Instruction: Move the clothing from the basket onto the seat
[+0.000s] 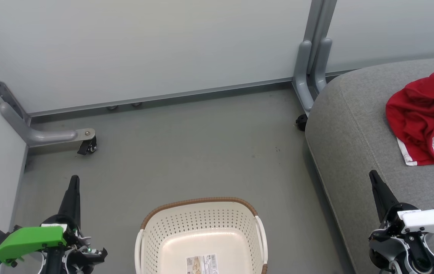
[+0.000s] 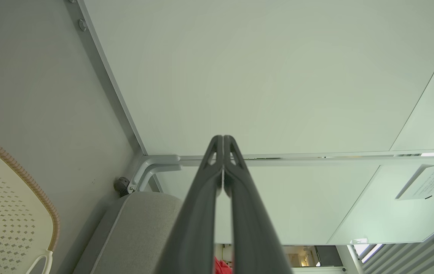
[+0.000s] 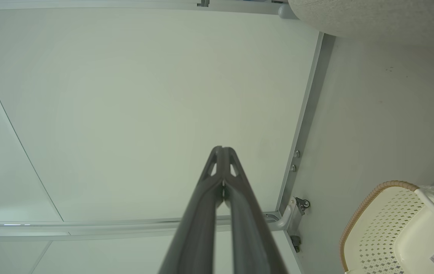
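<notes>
The jersey (image 1: 424, 114) lies crumpled on top of the seat (image 1: 354, 125), well in from the seat's rounded near edge and running off to the right. It is bright red and folded over itself. A white-trimmed hem faces the near edge, and some white fabric shows on its right side.

The basket (image 1: 198, 200) stands on the floor (image 1: 201, 152) just beside the seat, without touching it. It is cream and perforated, with a brown woven-look rim and white side handles. Inside, its pale bottom shows a label sticker (image 1: 201, 264).

The left gripper (image 1: 74, 180) hangs over the floor to the basket's left, its two dark fingers pressed together and holding nothing. The right gripper (image 1: 373, 176) hangs over the seat's near edge, short of the jersey. Its fingers are likewise closed tight on nothing.

The floor is plain grey. Pale frosted panels (image 1: 144, 49) in grey frames close off the back and the left side. A grey post foot (image 1: 308, 76) stands at the seat's far corner, and a small black caster (image 1: 87, 146) sits under the frame at the left.
</notes>
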{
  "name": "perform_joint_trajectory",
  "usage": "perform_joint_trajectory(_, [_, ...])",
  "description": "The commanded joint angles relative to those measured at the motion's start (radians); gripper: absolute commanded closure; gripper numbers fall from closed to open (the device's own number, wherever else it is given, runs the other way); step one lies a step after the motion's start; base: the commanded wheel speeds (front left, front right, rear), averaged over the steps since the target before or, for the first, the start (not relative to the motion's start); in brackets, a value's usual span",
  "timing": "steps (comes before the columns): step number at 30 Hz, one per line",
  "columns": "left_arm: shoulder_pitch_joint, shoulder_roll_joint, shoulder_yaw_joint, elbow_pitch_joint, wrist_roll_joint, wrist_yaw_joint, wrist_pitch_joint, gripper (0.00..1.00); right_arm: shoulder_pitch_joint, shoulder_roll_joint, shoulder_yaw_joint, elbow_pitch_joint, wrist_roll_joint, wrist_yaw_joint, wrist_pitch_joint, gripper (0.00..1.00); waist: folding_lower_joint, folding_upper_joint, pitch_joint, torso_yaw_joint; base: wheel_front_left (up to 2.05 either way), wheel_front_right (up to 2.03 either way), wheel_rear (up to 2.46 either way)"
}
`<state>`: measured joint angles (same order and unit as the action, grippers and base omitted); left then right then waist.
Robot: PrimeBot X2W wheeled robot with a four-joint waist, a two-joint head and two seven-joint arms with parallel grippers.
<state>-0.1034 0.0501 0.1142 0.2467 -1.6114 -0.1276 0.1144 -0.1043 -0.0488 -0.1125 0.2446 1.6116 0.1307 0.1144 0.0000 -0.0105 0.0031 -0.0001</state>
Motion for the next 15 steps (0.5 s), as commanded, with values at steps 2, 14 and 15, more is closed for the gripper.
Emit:
perform_joint_trajectory(2, [-0.011, 0.000, 0.002, -0.002, -0.003, -0.007, 0.003, 1.00, -0.009, -0.004, -0.003, 0.002, 0.003, 0.000, 0.003, 1.00, 0.0000, 0.0105, 0.000, 0.000, 0.00, 0.00, 0.00])
perform_joint_trajectory(14, [-0.011, 0.000, 0.002, -0.002, -0.003, -0.007, 0.003, 1.00, -0.009, -0.004, -0.004, 0.002, 0.002, 0.000, 0.003, 1.00, 0.0000, 0.0105, 0.000, 0.000, 0.00, 0.00, 0.00])
perform_joint_trajectory(15, [-0.011, 0.000, 0.002, -0.002, -0.003, -0.007, 0.003, 1.00, -0.009, -0.004, -0.004, 0.002, 0.002, 0.000, 0.003, 1.00, 0.0000, 0.0105, 0.000, 0.000, 0.00, 0.00, 0.00])
